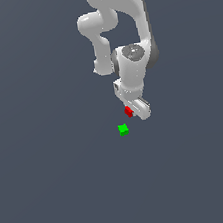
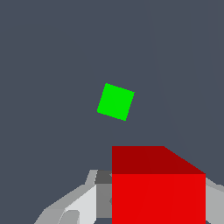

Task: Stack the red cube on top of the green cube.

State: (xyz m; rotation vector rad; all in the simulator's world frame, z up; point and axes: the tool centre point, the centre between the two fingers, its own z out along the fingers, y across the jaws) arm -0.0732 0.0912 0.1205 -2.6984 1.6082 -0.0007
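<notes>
While the claw (image 1: 132,112) is clenched on the red cube (image 1: 129,112), that cube hangs above the grey bench (image 1: 53,183), close to the green cube (image 1: 123,129), which sits apart on the bench surface.

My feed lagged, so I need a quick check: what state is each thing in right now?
red cube: held in the pincer, not yet on the green cube.
green cube: lying alone on the grey surface, nothing on top, apart from the red cube.
pincer: shut on the red cube.
</notes>
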